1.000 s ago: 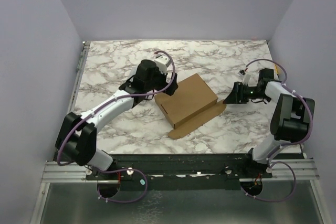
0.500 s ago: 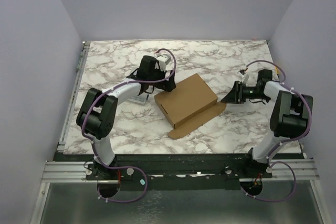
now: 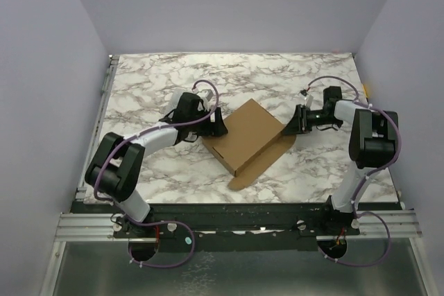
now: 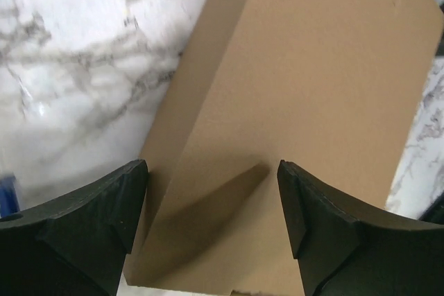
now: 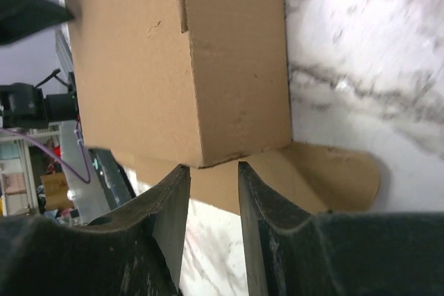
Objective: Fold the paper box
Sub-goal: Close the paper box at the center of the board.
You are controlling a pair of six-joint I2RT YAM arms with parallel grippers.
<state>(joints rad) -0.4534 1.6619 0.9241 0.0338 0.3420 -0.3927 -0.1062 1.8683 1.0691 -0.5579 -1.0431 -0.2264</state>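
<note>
Left gripper (image 4: 211, 171) is at the box's (image 3: 250, 133) left corner, jaws wide apart. Its fingers (image 4: 83, 233) straddle that end of the box top, and we can't tell whether either one touches cardboard. Right gripper (image 5: 213, 170) is at the box's right corner, down low. Its fingers (image 5: 270, 240) are only a narrow gap apart, and we see nothing clamped. The box corner sits just past the gap, with the flap (image 3: 267, 159) showing through it. We see the box as shallow, top face down flat, turned diagonal, lying on the marble table (image 3: 152, 74) between both grippers. The flap lies out flat along the box's near-right side, not yet tucked.
</note>
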